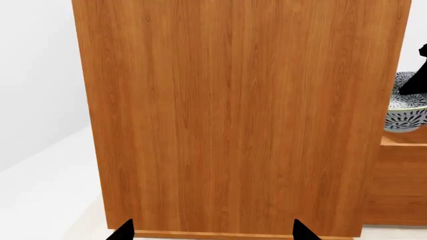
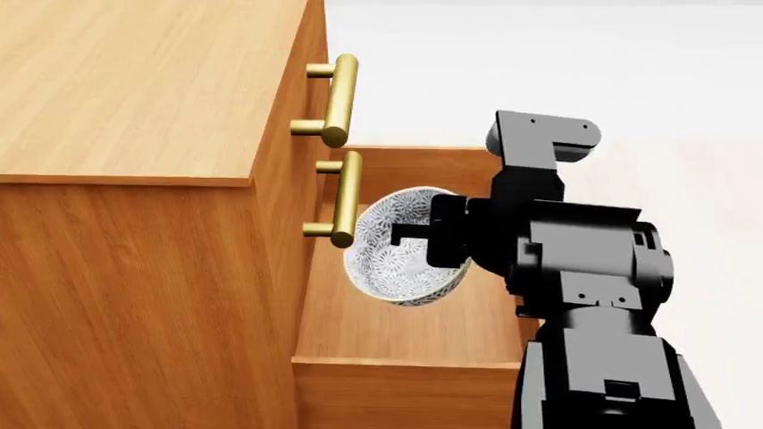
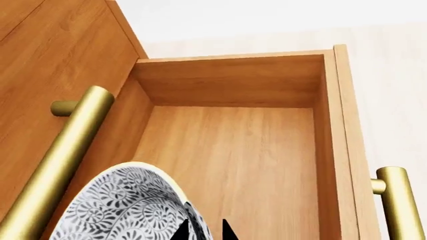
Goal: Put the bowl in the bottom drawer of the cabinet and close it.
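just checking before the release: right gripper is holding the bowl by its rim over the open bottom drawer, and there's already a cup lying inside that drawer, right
Not quite. The right gripper does hold the bowl by its rim over the open bottom drawer, but no cup lies inside. The right wrist view shows only bare wood on the drawer floor, at least where the bowl does not hide it.

Showed a right arm (image 2: pixel 584 268) of matte black, built from boxy, faceted housings with small recessed screw holes and a square panel near the base, ending in slim, pointed black fingertips (image 1: pixel 301 231).
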